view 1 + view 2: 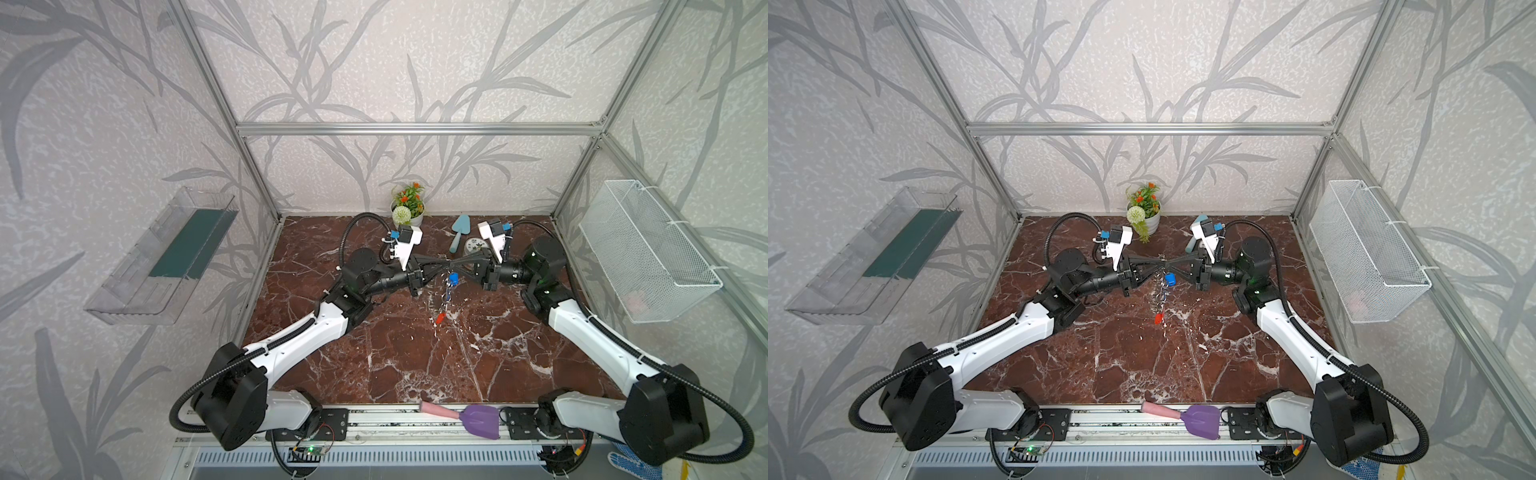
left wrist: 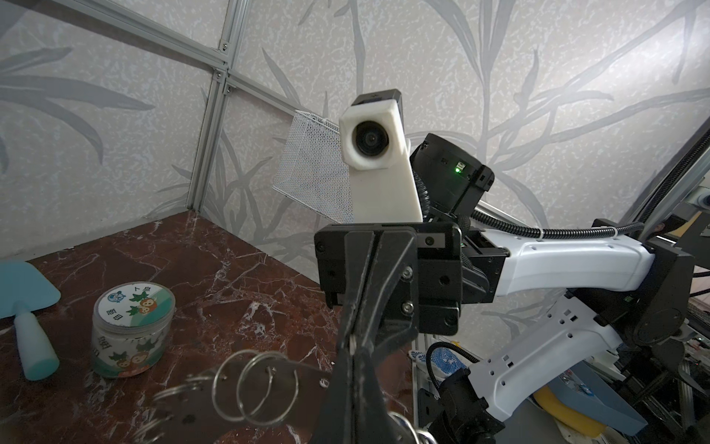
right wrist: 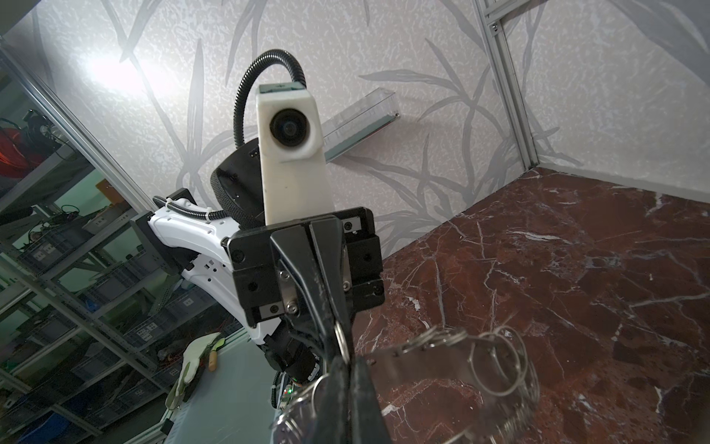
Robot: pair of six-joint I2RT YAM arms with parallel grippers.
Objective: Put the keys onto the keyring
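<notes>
1. Count: two grippers, one keyring, and three keys.
2. The left gripper and right gripper met tip to tip, level with each other, above the marble-patterned table.
3. Jaw state: both pairs of jaws were clenched with no gap between them. Each pair pinched the upper edge of the keyring. Whether a given pair held the plate or one of its wire rings could not be told.
4. The keyring was a flat, clear plastic plate, edged with thin, bright wire split rings. It hung edge-on directly below the meeting jaw tips, clear of the table.
5. Keys, all below the jaws:
   - The blue key hung just under the right jaw tips.
   - A second blue key hung lower and was too small to make out well.
   - The orange-red key hung lowest, at the foot of the keyring.
6. Behind the right jaws stood one round jar with a printed label and one teal trowel.
7. Behind the left jaws stood one potted plant.
8. Well in front of both jaws lay one purple scoop with a pink handle.
</notes>
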